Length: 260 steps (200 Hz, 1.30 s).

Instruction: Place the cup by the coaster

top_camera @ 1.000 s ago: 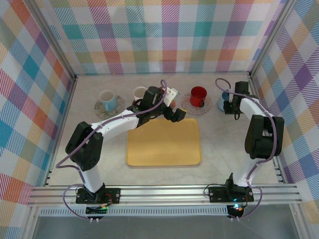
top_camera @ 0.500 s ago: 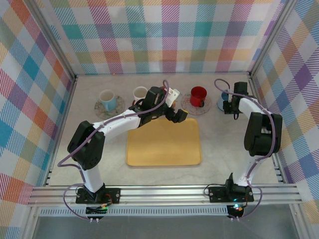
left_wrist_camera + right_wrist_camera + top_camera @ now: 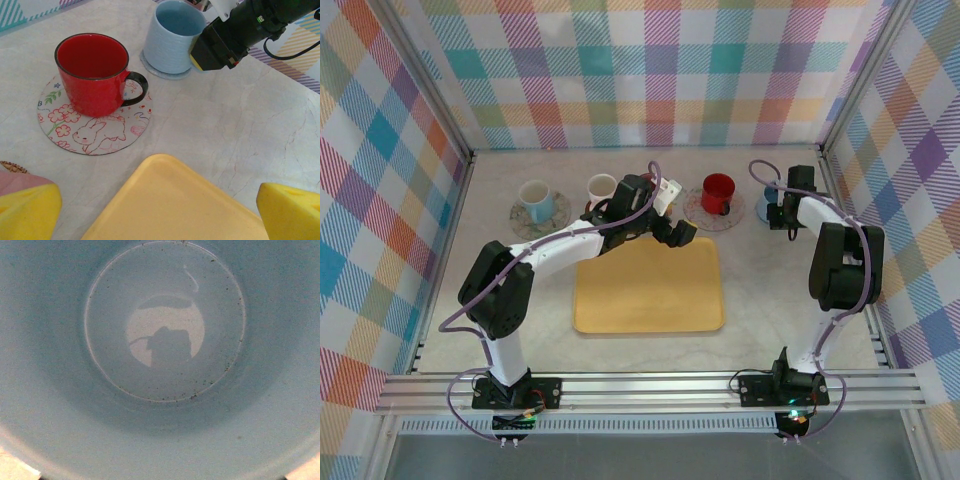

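Cup (image 3: 172,37) — pale blue, upright and empty — stands at the far right of the table (image 3: 760,290), on a grey coaster (image 3: 160,74) whose edge shows under its base; whether the bottom rests fully on it I cannot tell. The right claw (image 3: 202,47) is closed on the cup at its right side, with a yellow pad (image 3: 196,51) pressed against the outer wall just below the rim, while the other finger is hidden. The right wrist camera looks straight down into the cup, at its glossy bottom ringed by a few dark specks. Just to the left of the cup, apart from it, a red mug (image 3: 90,75) sits on a round coaster with flowers and a rabbit (image 3: 100,137), its black handle turned toward the cup. The left claw (image 3: 673,210) hangs wide open and holds nothing — its two yellow fingertips (image 3: 25,210) stand far apart over the far edge of the yellow tray (image 3: 648,285), near the red mug. Further left along the back of the table stand a white mug (image 3: 602,186) and, well apart from the tray, a light blue mug (image 3: 534,194) on a patterned coaster (image 3: 520,215).
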Each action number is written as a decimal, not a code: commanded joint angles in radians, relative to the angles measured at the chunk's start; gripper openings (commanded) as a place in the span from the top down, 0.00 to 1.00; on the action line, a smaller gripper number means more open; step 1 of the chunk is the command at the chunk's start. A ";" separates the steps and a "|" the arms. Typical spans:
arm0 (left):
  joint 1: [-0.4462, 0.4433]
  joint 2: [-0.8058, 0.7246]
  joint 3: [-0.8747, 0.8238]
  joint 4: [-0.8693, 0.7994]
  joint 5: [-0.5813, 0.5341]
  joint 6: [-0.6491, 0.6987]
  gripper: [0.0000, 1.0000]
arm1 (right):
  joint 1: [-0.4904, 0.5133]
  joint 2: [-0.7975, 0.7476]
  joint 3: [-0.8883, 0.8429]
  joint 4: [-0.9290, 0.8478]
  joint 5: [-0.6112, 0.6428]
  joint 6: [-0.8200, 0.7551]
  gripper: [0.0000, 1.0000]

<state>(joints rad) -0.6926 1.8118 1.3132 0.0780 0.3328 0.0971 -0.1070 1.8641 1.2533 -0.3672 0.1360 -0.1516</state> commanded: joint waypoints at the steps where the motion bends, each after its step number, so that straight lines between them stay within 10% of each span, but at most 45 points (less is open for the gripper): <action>1: -0.019 0.007 0.035 0.003 0.024 0.010 0.00 | 0.014 -0.018 0.017 0.097 0.039 -0.016 0.89; 260: -0.047 -0.008 0.079 -0.027 0.025 0.042 0.00 | 0.034 -0.181 -0.007 0.053 0.099 0.078 0.07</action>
<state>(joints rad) -0.7097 1.8244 1.3418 0.0620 0.3504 0.1040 -0.0788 1.7439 1.2453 -0.3077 0.2321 -0.1013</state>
